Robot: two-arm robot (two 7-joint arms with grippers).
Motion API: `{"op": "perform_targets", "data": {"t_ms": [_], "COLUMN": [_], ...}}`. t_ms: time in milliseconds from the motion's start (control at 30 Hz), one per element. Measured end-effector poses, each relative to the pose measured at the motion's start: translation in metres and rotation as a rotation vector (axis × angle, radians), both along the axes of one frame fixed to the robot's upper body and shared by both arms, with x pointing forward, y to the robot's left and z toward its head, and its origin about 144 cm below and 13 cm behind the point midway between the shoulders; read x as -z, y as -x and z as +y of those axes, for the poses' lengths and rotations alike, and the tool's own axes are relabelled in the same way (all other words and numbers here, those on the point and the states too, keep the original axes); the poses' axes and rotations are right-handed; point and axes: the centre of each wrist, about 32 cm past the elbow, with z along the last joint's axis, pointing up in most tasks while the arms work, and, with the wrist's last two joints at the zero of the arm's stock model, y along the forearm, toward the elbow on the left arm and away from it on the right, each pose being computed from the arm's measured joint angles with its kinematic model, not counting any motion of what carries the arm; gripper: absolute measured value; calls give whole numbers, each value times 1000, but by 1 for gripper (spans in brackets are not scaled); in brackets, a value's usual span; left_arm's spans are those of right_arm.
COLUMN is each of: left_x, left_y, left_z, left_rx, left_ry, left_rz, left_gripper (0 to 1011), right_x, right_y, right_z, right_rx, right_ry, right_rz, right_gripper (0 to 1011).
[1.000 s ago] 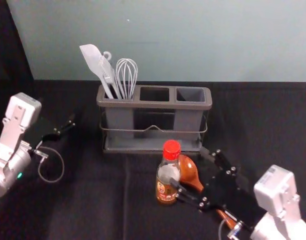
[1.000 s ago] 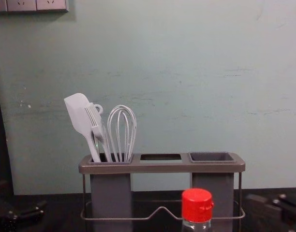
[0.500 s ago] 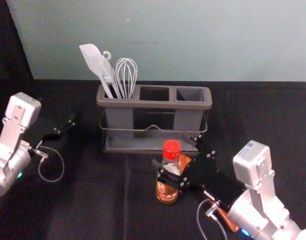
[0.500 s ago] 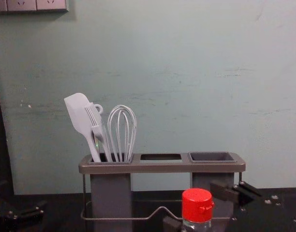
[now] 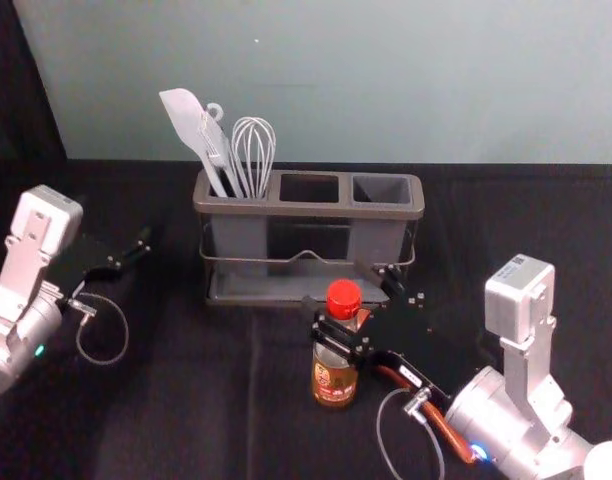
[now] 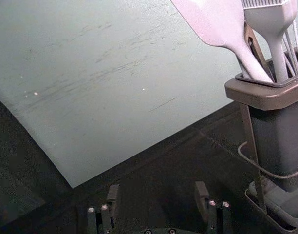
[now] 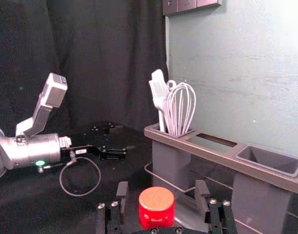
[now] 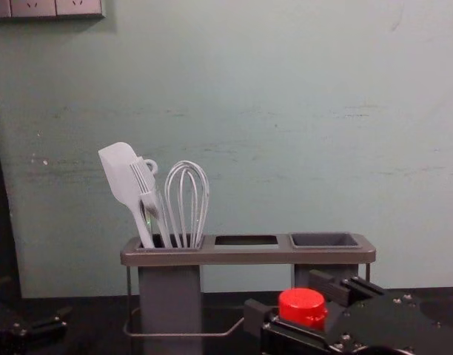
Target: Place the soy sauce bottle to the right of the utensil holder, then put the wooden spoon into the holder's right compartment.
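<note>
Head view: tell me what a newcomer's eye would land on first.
Probably the red cap of the bottle, in front of the holder and between the open fingers of the right gripper. Next, the pale spatula and whisk in the holder's left compartment.

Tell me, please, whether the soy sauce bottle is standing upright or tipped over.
The bottle is upright: its red cap points up, above its label.

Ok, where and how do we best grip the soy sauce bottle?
I'd pinch the soy sauce bottle on its upper body, under the red cap, coming level from the robot's right. It's round and upright, and the right tool straddles it, open. Stay above the wooden spoon lying close by.
</note>
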Motion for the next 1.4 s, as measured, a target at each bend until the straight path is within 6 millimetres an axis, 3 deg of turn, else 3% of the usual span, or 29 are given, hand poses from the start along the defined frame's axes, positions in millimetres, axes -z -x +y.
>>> {"op": "perform_targets", "data": {"t_ms": [433,500,600,1033,1400], "left_x": [0,0,0,0,0], "left_y": [0,0,0,0,0], "left_z": [0,0,0,0,0], "left_rx": [0,0,0,0,0], "left_ry": [0,0,0,0,0], "left_rz": [0,0,0,0,0], "left_gripper": [1000,1000,1000,1000,1000], "right_x": [1,1,0,-19,-39], "right_y": [2,3,3,12,24], "right_z": [2,2,2,-4,-32], "right_rx": [-15,-19,-21,-39,-6], "right_ry": [-20,-22,-21,-34,-31], "right_rz": [7,3,1,-52,-86], "right_gripper": [538,433,381,374,374]}}
